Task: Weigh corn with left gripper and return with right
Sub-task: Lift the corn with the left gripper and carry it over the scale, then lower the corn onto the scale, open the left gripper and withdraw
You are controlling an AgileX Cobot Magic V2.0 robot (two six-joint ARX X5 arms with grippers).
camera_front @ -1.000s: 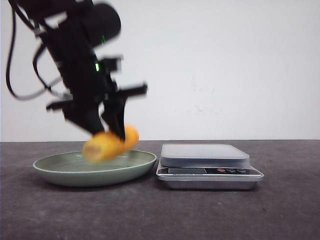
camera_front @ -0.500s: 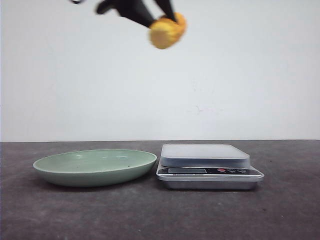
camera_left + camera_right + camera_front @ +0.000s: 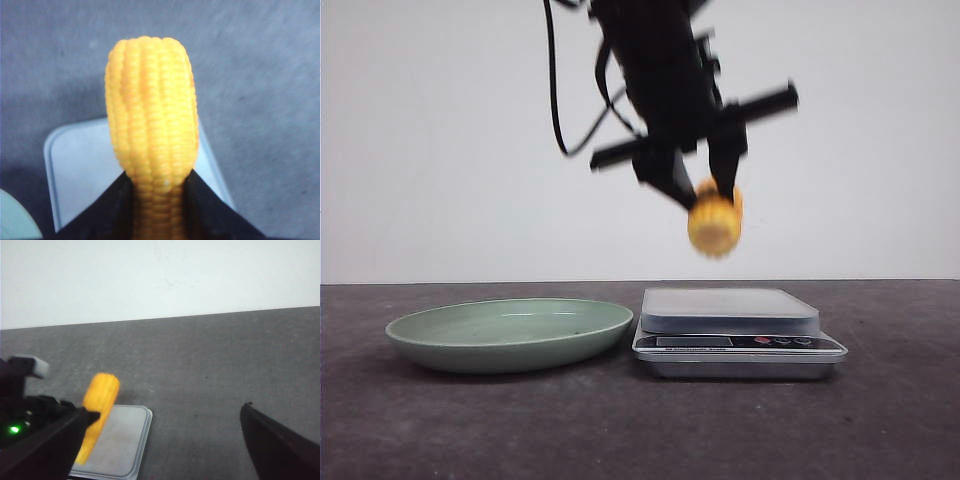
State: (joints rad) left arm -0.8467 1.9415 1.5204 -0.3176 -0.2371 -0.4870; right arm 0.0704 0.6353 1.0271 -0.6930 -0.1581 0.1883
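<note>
My left gripper is shut on the corn, a stubby yellow-orange cob, and holds it in the air above the scale. In the left wrist view the corn fills the middle, pinched between the black fingers, with the scale's pale platform beneath it. The right wrist view shows the corn over the scale. My right gripper is open and empty, out of the front view.
A green plate lies left of the scale; its rim shows in the left wrist view. The grey table stretches to a white wall behind.
The left gripper has carried the corn from just over the green plate, up high, then right and down to a spot above the scale.
</note>
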